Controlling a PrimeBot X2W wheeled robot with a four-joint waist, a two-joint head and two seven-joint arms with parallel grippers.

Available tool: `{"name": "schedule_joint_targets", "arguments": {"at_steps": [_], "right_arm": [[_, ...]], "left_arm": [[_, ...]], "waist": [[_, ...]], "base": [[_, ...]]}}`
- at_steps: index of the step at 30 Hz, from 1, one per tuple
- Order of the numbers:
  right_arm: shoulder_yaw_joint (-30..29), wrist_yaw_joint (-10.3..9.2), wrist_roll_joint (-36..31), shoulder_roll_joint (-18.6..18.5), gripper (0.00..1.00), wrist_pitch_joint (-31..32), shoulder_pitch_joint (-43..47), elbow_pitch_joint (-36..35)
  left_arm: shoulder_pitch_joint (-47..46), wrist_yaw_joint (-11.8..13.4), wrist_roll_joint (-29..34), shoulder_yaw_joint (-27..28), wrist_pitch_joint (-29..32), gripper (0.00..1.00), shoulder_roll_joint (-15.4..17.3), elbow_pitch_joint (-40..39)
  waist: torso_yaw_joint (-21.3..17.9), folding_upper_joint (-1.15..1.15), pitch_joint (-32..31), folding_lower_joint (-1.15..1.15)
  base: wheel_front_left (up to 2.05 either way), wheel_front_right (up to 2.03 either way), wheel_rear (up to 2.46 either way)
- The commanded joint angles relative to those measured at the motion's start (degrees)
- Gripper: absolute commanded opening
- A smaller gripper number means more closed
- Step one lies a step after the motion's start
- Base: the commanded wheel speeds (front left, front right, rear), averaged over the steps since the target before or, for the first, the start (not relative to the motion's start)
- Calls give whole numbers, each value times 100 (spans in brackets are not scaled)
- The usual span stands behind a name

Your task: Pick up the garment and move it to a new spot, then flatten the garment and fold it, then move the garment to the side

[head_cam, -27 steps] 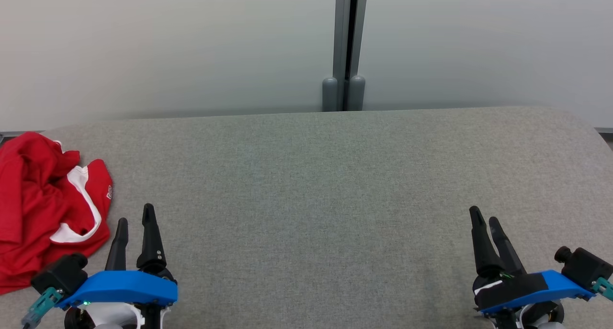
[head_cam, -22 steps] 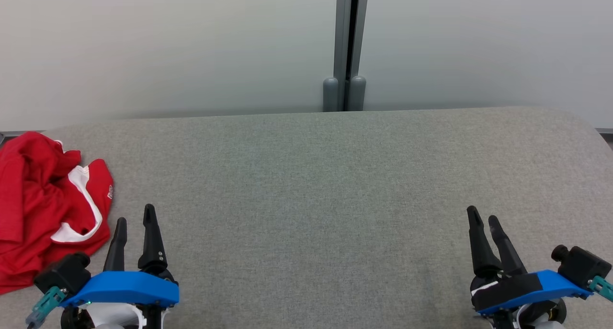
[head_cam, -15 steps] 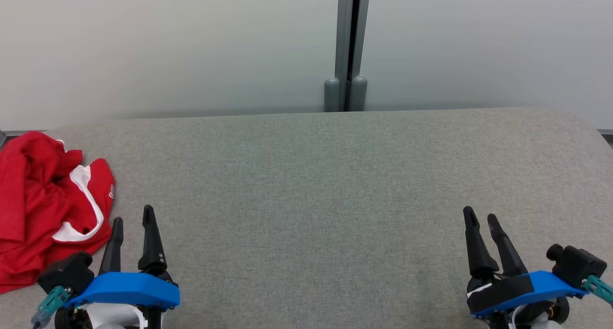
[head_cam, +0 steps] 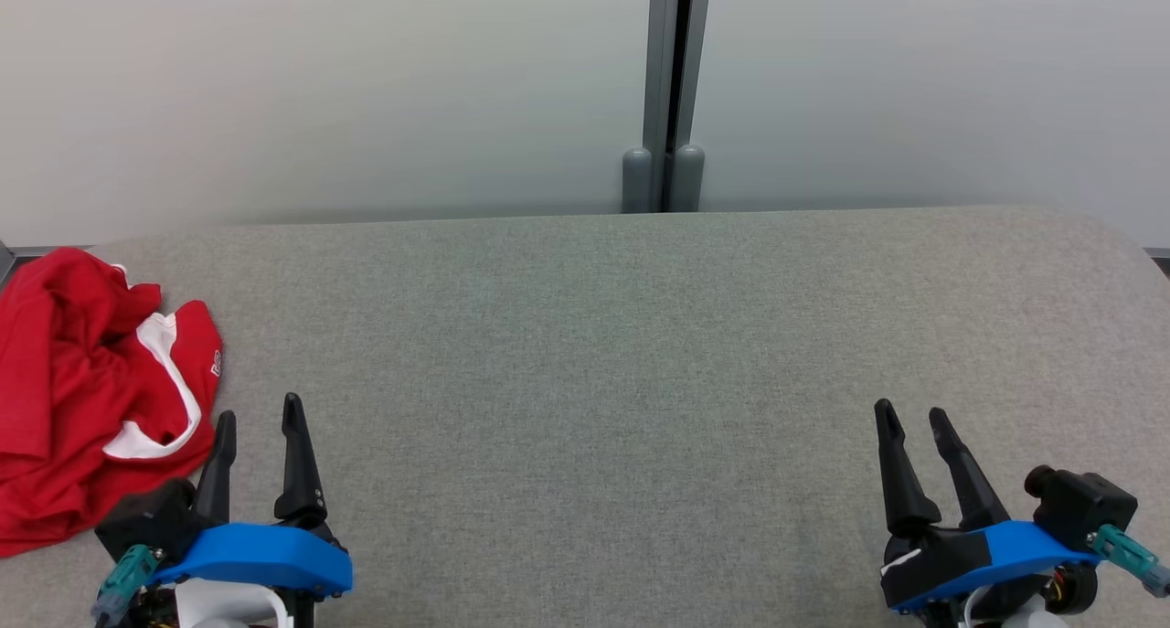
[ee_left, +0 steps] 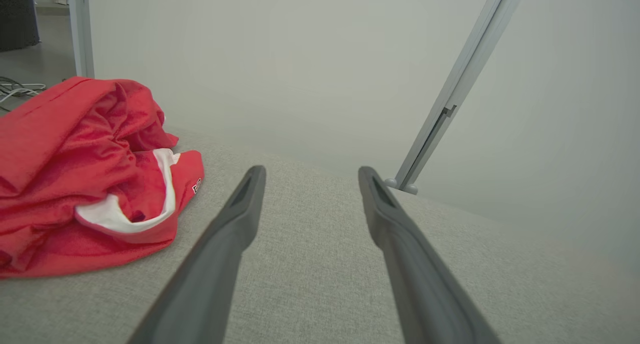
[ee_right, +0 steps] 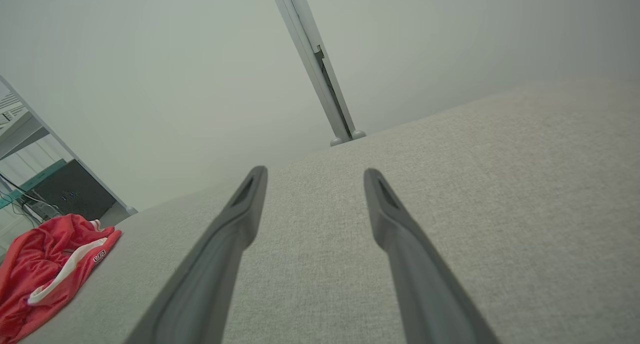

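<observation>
The garment, a red top with a white band round one opening and a small white mark near one edge, lies crumpled in a heap at the far left end of the worktop. Its left part runs off the edge of the head view. Nothing holds it. In the left wrist view its folds rise in a loose mound, and the white band curls along the side nearest the fingers.

The left hand sits just beside the garment's near right edge, at the lower left of the head view. Its two dark fingers stand wide apart and point toward the wall, with nothing between them. The left wrist view shows a strip of bare grey cloth surface between the nearer finger and the red fabric.

The right hand is well apart from the garment, at the lower right of the head view. Its fingers are also spread wide and empty, above bare worktop. Each hand carries a blue bracket with a black block at its outer side.

Behind the worktop's far edge stands the pale wall, split by a grey metal post with two rounded feet.
</observation>
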Motion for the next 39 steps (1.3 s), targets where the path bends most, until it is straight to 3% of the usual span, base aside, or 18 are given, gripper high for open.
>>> {"name": "schedule_joint_targets", "arguments": {"at_steps": [1, 39], "right_arm": [[-1, 10, -134, -50, 100, -60, -145, -20], [-26, 14, -2035, -61, 100, -426, -250, 515]], "left_arm": [[-96, 27, 117, 6, -58, 100, 49, -21], [-143, 242, 1697, -128, -504, 100, 147, 582]], "waist": [[2, 0, -2, 0], [56, 0, -86, 0]], "base": [[0, 0, 0], [0, 0, 0]]}}
